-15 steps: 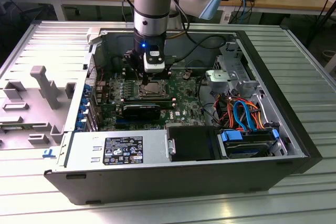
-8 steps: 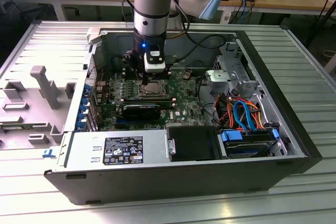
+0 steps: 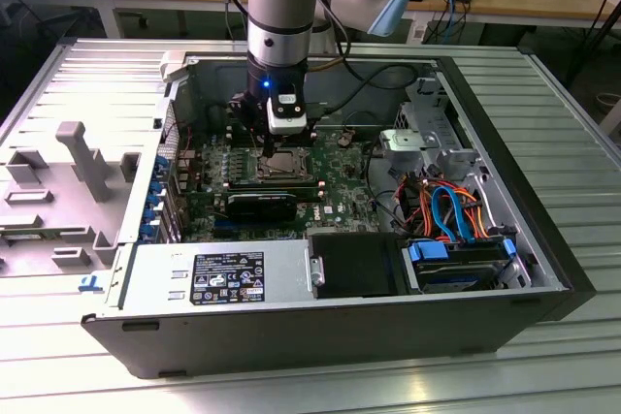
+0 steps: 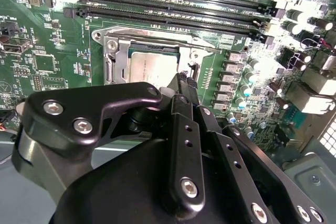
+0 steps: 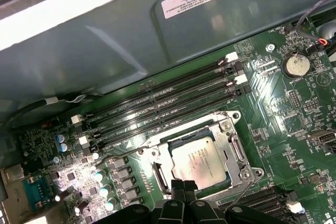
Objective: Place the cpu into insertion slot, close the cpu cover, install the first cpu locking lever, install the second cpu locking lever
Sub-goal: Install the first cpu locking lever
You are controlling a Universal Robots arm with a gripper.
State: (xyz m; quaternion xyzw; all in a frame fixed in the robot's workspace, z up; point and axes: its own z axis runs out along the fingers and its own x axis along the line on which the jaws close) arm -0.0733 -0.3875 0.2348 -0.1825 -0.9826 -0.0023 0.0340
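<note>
1 cpu (image 5: 199,160) seated in insertion slot (image 5: 237,148), just beyond narrow, empty end effector (image 5: 183,187).

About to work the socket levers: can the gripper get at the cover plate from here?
Probably yes. The gripper sits right at the edge of the cover plate, which lies flat over the chip, with nothing visible between them.

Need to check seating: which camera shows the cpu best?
The first wrist view: the cpu shows nearly whole inside the cpu cover. In the second wrist view the gripper overlaps it; in the exterior view it is tiny.
</note>
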